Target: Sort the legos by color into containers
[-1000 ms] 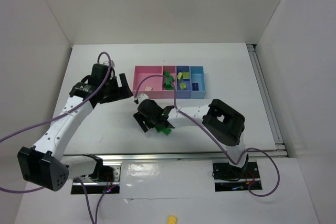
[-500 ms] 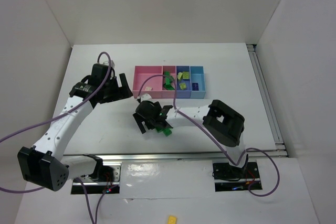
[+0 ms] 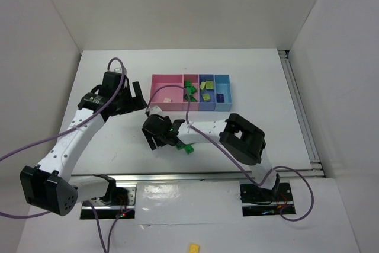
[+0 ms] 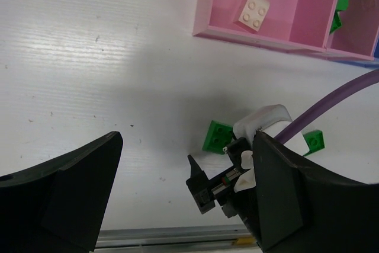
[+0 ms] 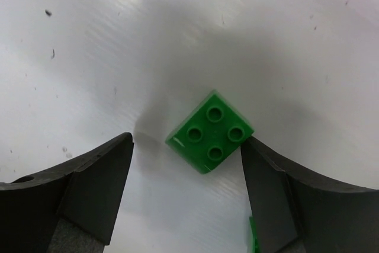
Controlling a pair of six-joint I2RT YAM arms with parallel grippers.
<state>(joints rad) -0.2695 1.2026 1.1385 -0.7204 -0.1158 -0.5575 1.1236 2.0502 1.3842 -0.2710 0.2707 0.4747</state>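
L gripper [image 4: 188, 140] hovers over the desk [image 4: 89, 57] just off the near-left corner of the containers [image 3: 159, 79], jaws wide apart, nothing betw them. R gripper [image 5: 186, 146] sits low over the desk, nearer the arm bases than the trays, jaws apart and straddling one green 2x2 lego [image 5: 210, 133]. That brick lies flat, studs up, turned diagonal. One finger [image 5: 278, 199] is right at the brick's corner, touching or just short of it, can't tell. The other finger [image 5: 89, 188] stands clear w/ bare desk in the gap, so the brick is not clamped. Second green lego [image 3: 188, 148] lies loose on the desk just beside the R gripper, on the side twd the R arm base. Containers are 4 trays joined in a row at mid-desk. From the left: wide pink tray w/ a single cream brick [image 4: 253, 10]; narrow pink tray w/ a heap of green legos [image 3: 190, 91]; blue tray w/ yellow-green legos [image 3: 206, 90]; light blue tray w/ one small dark piece [image 3: 220, 96], colour too small to tell. Purple cable [image 4: 331, 105] runs across the L wrist view above the R gripper. Opaque yellow brick [image 3: 195, 246] lies off the desk, below the arm bases.
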